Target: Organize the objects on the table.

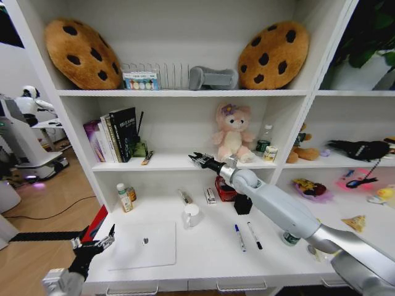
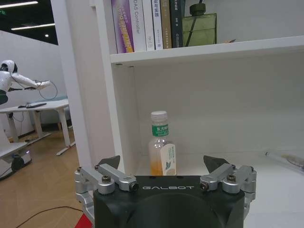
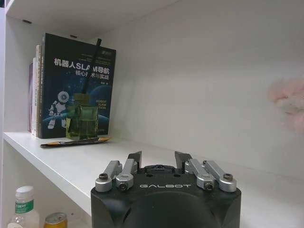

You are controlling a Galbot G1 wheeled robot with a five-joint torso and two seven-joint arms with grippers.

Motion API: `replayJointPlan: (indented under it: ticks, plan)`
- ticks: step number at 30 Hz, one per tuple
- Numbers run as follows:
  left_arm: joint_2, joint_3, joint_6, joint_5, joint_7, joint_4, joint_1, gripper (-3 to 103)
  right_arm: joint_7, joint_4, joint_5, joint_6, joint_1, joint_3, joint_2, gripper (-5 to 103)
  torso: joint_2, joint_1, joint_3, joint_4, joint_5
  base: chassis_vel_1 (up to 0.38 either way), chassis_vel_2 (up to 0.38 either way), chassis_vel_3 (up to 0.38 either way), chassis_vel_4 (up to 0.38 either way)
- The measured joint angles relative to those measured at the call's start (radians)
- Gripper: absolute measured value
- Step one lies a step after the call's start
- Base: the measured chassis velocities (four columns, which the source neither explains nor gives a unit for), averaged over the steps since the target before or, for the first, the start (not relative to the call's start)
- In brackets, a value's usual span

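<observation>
Two marker pens (image 1: 247,236), lower centre: light, slim, rigid, probably best pinched mid-barrel; right gripper (image 1: 196,160) narrowly parted and empty, left gripper (image 1: 92,242) spread.

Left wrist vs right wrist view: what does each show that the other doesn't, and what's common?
Left wrist only: the left gripper with jaws wide open and empty, low by the table's left end, and a room with a white robot behind.
Right wrist only: the right gripper, jaws narrowly parted and empty, raised at the middle shelf; a pen lying on that shelf; a can; a pink plush edge.
Both: the books, the green glass bottle beside them, and the juice bottle below.
</observation>
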Motion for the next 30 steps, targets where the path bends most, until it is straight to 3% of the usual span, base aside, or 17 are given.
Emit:
replayJointPlan:
  ticks: [1,6,9,11,13,20,30]
  plan:
    - [0.000,0.000,0.000,0.000,0.000,0.001,0.000,99,0.003,-0.001,0.000,-0.005,0.001,-0.001,0.001,41,0.000,0.000,0.000,-0.0001,0.0000,0.000,0.000,0.000,0.000]
    - [-0.002,0.000,-0.001,0.000,0.000,0.009,0.000,99,0.012,-0.010,0.008,-0.009,0.013,-0.002,0.007,63,0.000,0.000,0.000,0.0002,0.0001,0.000,0.000,0.000,0.000]
    - [-0.003,0.002,-0.002,0.001,0.000,0.012,0.000,99,0.012,-0.009,0.022,-0.005,0.014,-0.001,0.007,69,0.000,0.000,0.001,0.0001,0.0002,0.000,0.000,0.000,0.000]
    - [-0.002,0.003,-0.002,0.002,0.000,0.015,-0.002,99,0.005,0.007,0.035,0.013,0.010,0.013,0.003,80,0.000,0.000,0.000,0.0000,0.0001,0.000,0.000,0.000,0.000]
    - [-0.002,0.004,-0.002,0.002,0.001,0.018,-0.001,99,0.000,0.052,0.050,0.027,-0.003,0.038,-0.005,99,0.000,0.000,0.000,0.0000,0.0002,0.000,0.000,0.000,0.000]
    - [-0.001,0.004,-0.002,0.003,0.001,0.018,0.002,99,0.011,0.116,0.062,0.026,-0.015,0.075,-0.016,100,0.000,0.000,0.000,0.0002,0.0002,0.000,0.000,0.000,0.000]
    - [0.013,0.000,-0.001,0.000,0.000,0.018,0.003,99,0.019,0.348,0.041,0.026,-0.224,0.246,-0.133,100,0.000,0.000,0.000,-0.0003,0.0003,0.000,0.000,0.000,0.000]
